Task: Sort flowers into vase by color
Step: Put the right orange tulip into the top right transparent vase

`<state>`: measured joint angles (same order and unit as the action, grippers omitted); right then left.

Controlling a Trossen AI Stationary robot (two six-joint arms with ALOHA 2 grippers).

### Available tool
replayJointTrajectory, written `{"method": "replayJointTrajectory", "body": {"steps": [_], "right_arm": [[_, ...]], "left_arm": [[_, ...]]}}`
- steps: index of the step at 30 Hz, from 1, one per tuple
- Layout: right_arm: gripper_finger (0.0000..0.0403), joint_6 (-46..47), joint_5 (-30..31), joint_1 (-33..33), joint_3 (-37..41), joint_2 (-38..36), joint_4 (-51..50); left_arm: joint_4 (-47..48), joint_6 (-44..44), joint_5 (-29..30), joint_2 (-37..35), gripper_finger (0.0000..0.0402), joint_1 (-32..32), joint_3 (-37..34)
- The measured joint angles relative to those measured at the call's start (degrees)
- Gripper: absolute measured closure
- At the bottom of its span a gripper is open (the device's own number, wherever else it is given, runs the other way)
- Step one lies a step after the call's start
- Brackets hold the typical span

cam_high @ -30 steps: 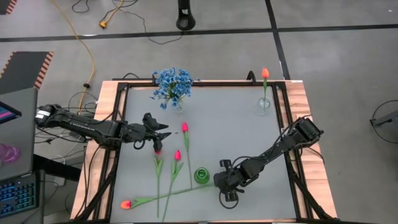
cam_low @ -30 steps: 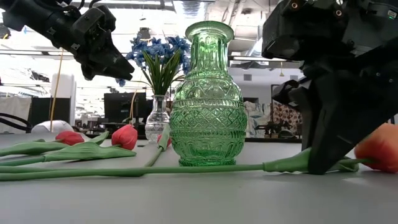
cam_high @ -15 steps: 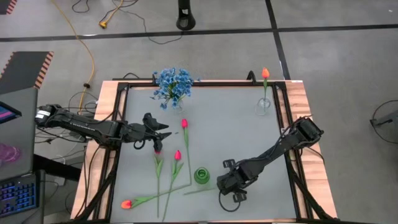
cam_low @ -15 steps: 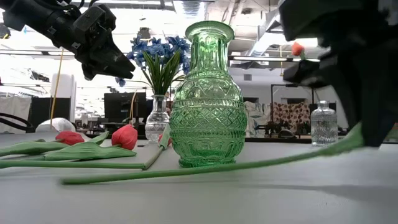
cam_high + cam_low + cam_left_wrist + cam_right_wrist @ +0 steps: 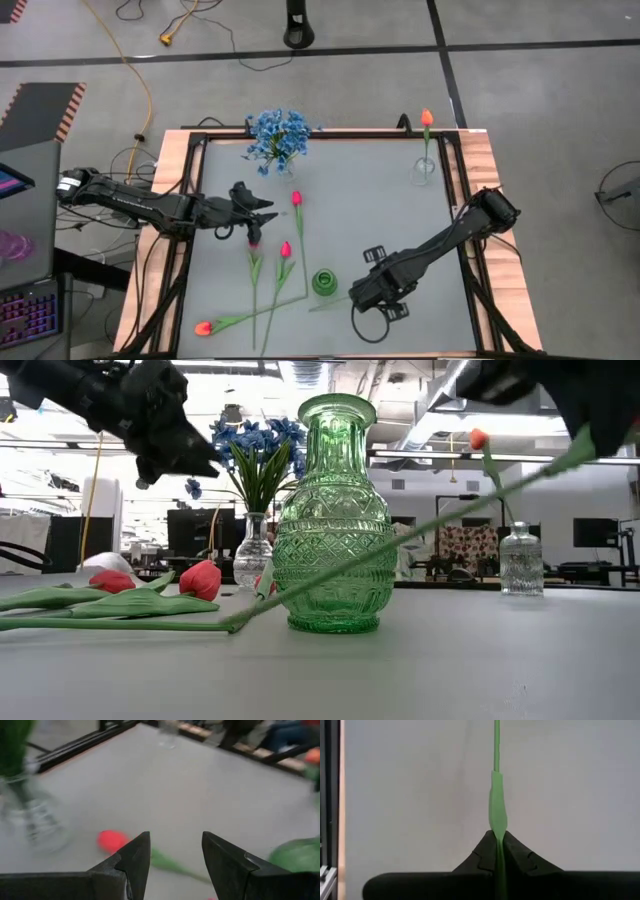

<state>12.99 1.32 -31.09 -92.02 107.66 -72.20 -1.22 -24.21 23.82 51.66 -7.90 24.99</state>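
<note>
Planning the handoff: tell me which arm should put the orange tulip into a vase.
Right. The right gripper has its jaws shut on the orange tulip stem, one end lifted. The left gripper hovers open above the pink tulips.

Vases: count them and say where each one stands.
3: the green vase front-centre; the blue-flower vase back left; the orange-tulip vase back right. None looks hidden.

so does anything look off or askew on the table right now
One thing: the orange tulip hangs slanted. The right tool grips it near the bloom end and holds it raised beside the green vase, with the stem end hanging low. The left tool hovers open over the pink tulips.
</note>
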Motion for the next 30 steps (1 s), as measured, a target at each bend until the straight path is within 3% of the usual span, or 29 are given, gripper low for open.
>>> {"method": "replayJointTrajectory", "body": {"steps": [8, 14, 25, 30], "right_arm": [[0.0362, -0.2, 0.2, 0.9, -5.5, 0.0, -5.2], [0.0362, -5.6, 0.3, 2.3, -8.9, 0.0, -7.0], [0.0362, -13.7, 2.9, 5.9, -16.1, 0.0, -7.1], [0.0362, -19.8, 10.6, 7.2, -18.4, 0.0, -6.2]], "left_arm": [[-13.6, -0.6, -10.7, 0.0, 0.0235, 0.0, 0.0], [-26.2, -0.5, -17.7, 0.0, 0.0235, 0.0, 0.0], [-30.9, -4.1, -19.6, 0.0, 0.0235, -1.0, 0.0], [-30.9, -7.2, -20.6, 0.0, 0.0235, -1.1, 0.0]]}}
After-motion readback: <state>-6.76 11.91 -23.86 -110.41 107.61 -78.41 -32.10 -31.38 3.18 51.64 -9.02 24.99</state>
